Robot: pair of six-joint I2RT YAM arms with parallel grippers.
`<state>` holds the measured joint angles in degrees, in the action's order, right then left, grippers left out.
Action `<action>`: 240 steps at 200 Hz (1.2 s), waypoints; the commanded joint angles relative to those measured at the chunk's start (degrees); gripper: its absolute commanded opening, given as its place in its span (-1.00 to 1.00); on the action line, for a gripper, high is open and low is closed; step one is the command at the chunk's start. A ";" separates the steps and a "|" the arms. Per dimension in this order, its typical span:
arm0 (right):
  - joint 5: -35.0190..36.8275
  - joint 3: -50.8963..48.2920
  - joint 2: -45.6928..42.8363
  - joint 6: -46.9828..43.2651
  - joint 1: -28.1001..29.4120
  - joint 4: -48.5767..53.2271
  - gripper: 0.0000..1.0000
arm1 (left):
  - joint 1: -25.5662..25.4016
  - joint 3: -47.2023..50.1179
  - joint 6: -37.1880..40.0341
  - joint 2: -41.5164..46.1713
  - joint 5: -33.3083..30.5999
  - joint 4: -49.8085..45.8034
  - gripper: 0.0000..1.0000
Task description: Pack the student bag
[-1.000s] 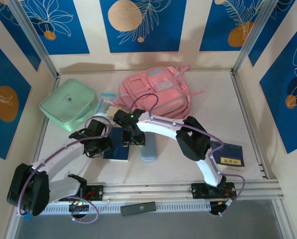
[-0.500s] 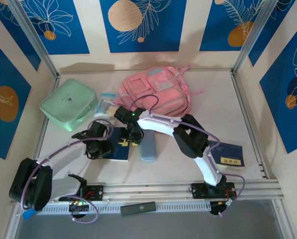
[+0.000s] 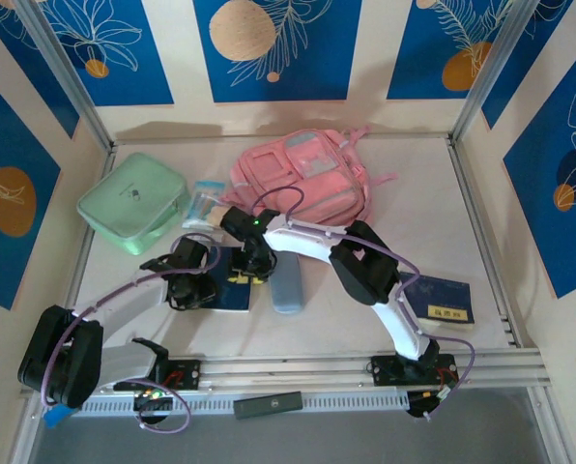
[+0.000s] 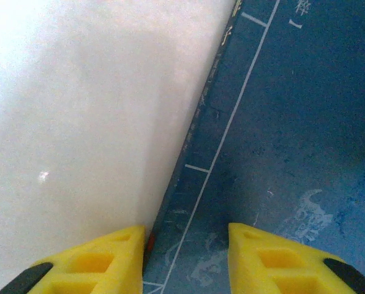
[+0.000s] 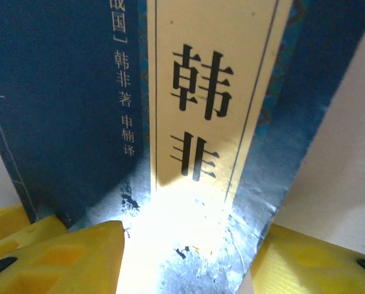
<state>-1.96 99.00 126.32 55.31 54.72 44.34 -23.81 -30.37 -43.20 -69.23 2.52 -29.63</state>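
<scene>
The pink student bag [image 3: 302, 179] lies flat at the back middle of the table. In front of it lies a dark blue book [image 3: 232, 286] with a cream title strip [image 5: 213, 86]. My left gripper [image 3: 197, 286] is down at the book's left edge. In the left wrist view, the left gripper [image 4: 185, 248] is open, one yellow fingertip [image 4: 103, 260] on the table side against the spine and the other over the cover. My right gripper [image 3: 253, 268] hangs over the book's far right part. It is open [image 5: 188, 251], with the cover's lower end between its fingers.
A mint green case [image 3: 133, 203] sits at the back left, a small clear pouch [image 3: 207, 200] beside it. A grey-blue pencil case [image 3: 288, 285] lies right of the book. A second blue book [image 3: 441, 300] lies at the right. A black bar [image 3: 269, 404] rests on the front rail.
Both grippers have shifted a little onto the blue book, the right one to the left. The left jaws have narrowed around the spine edge. The book has not moved.
</scene>
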 commanded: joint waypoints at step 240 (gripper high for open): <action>-6.83 -9.13 -12.60 -4.11 -0.07 -14.19 -1.00 | -2.37 -2.12 -2.06 7.91 0.65 -2.57 0.05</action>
<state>-6.26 91.22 118.61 52.25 53.65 35.09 -25.26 -29.85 -44.64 -63.79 1.91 -31.79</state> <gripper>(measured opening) 0.054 0.470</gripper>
